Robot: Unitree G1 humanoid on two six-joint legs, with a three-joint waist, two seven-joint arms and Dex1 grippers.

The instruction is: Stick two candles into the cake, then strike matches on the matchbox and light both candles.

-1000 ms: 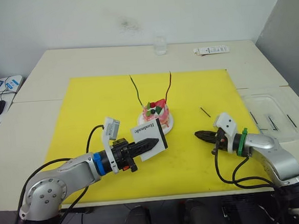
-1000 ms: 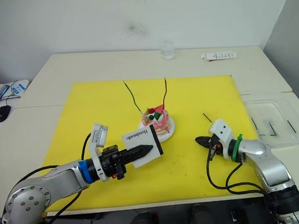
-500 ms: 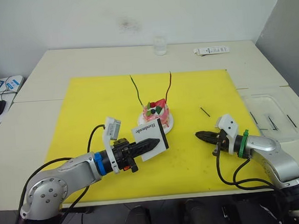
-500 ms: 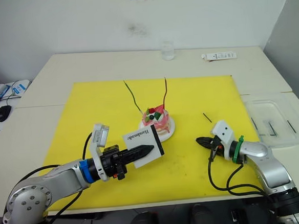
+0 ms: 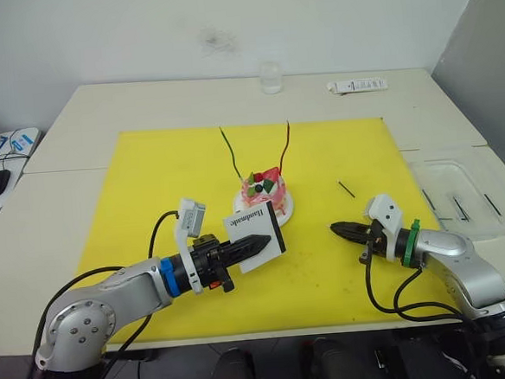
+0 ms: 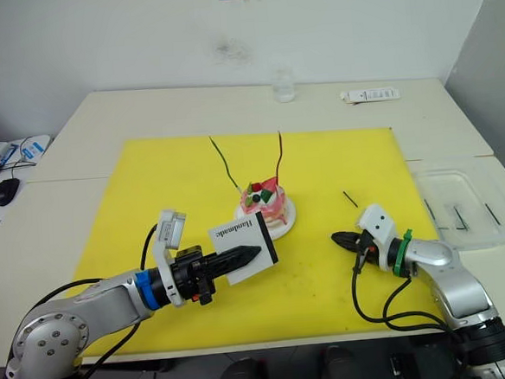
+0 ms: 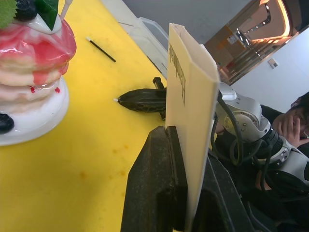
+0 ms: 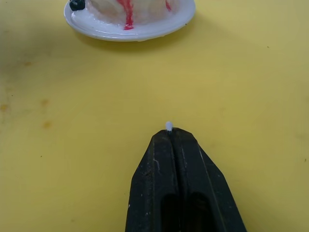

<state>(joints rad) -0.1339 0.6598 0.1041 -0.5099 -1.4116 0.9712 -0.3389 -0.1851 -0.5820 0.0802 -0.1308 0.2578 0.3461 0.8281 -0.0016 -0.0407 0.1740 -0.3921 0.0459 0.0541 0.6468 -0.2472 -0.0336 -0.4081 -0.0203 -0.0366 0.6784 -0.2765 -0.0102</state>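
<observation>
Two thin wavy candles, one green (image 5: 229, 153) and one red (image 5: 284, 146), stand upright in the small round pink-and-white cake (image 5: 264, 189) on its white plate (image 5: 283, 210), near the middle of the yellow mat (image 5: 132, 198); their tops lean slightly apart. We hold the flat white matchbox (image 5: 257, 228) in our left gripper (image 5: 258, 240), the black fingers (image 7: 157, 183) clenched on its lower edge; the box stands on edge just in front of the cake, its printed face turned toward the head camera and its long axis tilted up toward our right. Our right gripper (image 5: 337, 229) hovers low over the mat, pointing toward the cake, its jaws pressed together on a match (image 8: 168, 125). We see only the pale tip sticking out between the fingertips; the rest of the stick is hidden. One short dark match (image 5: 346, 189) lies loose on the mat, well apart from the cake, and more sticks lie in the clear plastic tray (image 5: 434, 177) at the table's right edge. Bare mat lies open between the two grippers.
</observation>
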